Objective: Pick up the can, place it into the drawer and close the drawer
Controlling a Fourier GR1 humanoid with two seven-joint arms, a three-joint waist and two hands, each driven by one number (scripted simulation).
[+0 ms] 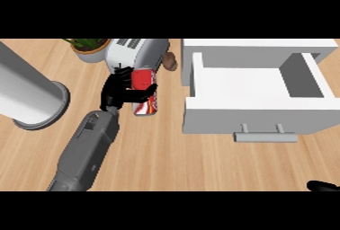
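Observation:
A red can (147, 101) with white markings lies on the wooden counter, left of the drawer. My left hand (118, 92) is on its left side, with fingers curled over its upper end and the thumb across its middle. The white drawer (199, 87) stands pulled open at the right, and its inside shows nothing in it. Its front panel (219, 117) faces me and carries a grey bar handle (266, 136). Only a black sliver of my right hand (323, 186) shows at the lower right edge.
A silver toaster (136, 50) stands just behind the can, with a small brown object (171, 61) beside it. A potted plant (87, 46) sits at the back left. A large grey cylinder (30, 92) stands at the far left.

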